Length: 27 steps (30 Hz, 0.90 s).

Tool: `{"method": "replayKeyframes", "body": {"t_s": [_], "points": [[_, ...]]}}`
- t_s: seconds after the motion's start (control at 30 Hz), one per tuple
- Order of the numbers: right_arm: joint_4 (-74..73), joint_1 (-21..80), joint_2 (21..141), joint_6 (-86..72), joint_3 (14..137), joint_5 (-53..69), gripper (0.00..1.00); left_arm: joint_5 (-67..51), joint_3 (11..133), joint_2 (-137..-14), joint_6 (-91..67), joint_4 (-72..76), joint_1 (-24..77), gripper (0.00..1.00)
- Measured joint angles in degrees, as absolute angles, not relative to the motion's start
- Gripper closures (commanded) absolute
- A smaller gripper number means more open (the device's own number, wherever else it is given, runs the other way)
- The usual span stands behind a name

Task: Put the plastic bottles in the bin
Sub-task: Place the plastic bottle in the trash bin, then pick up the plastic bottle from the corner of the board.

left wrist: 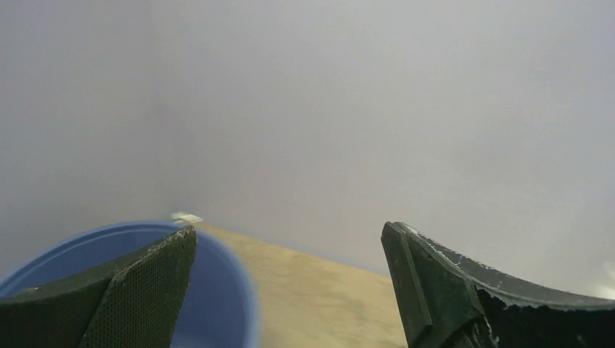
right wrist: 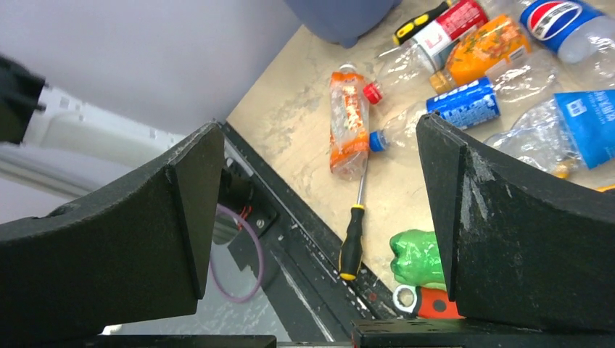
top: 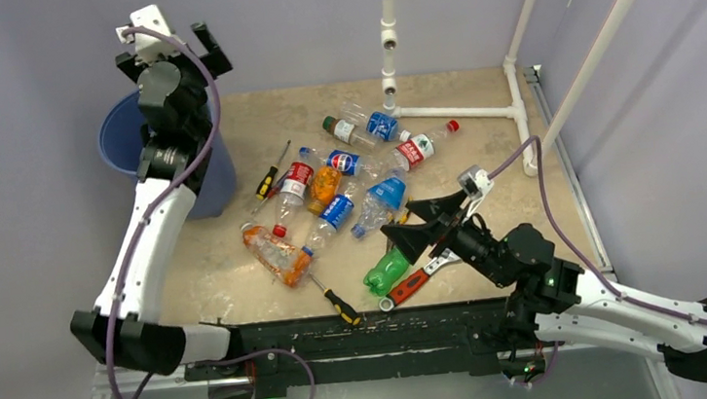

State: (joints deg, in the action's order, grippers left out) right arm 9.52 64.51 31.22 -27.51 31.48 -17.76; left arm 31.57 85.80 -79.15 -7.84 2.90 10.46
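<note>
You see glossy, crinkled clear plastic on the bottles (top: 331,211), smooth blue plastic on the bin (top: 219,183); table top (top: 219,261): matt, blotchy wood; pad (left wrist: 145,290) of the left gripper (left wrist: 290,228): fine mesh texture; right gripper (right wrist: 320,123) pads (right wrist: 500,232): scuffed matt black

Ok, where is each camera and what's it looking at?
Top external: above and behind, looking down at table and bottles; left gripper, right gripper show.
Left wrist: above the blue bin, facing the grey wall; open left gripper shows.
Right wrist: facing the green bottle; open right gripper shows.
Shared: top and right wrist see that bottle.
</note>
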Motion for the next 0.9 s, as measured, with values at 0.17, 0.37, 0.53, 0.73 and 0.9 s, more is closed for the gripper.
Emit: {"method": "replayKeyframes", "body": {"t_s": [0.17, 0.37, 0.53, 0.73, 0.9], "points": [[8.0, 64.5, 32.4, -28.1, 33.4, -25.0, 0.01, 22.0, 88.7, -72.3, -11.5, -5.2, 21.8, 0.01], [0.8, 63.6, 41.1, -32.4, 36.9, -35.2, 0.03, 13.7, 77.3, -67.6, -15.8, -12.2, 28.0, 0.01], [-2.2, 52.7, 44.3, -36.1, 35.0, -31.6, 0.07, 9.6, 64.0, -67.3, -19.2, -18.6, 28.3, 0.01], [2.6, 36.6, 48.8, -40.0, 29.7, -19.2, 0.13, 4.6, 53.8, -61.5, -22.0, -16.9, 28.3, 0.01], [4.8, 36.4, 54.0, -42.7, 27.7, -11.7, 0.09, 2.0, 48.7, -54.8, -23.2, -11.5, 28.3, 0.01]]}}
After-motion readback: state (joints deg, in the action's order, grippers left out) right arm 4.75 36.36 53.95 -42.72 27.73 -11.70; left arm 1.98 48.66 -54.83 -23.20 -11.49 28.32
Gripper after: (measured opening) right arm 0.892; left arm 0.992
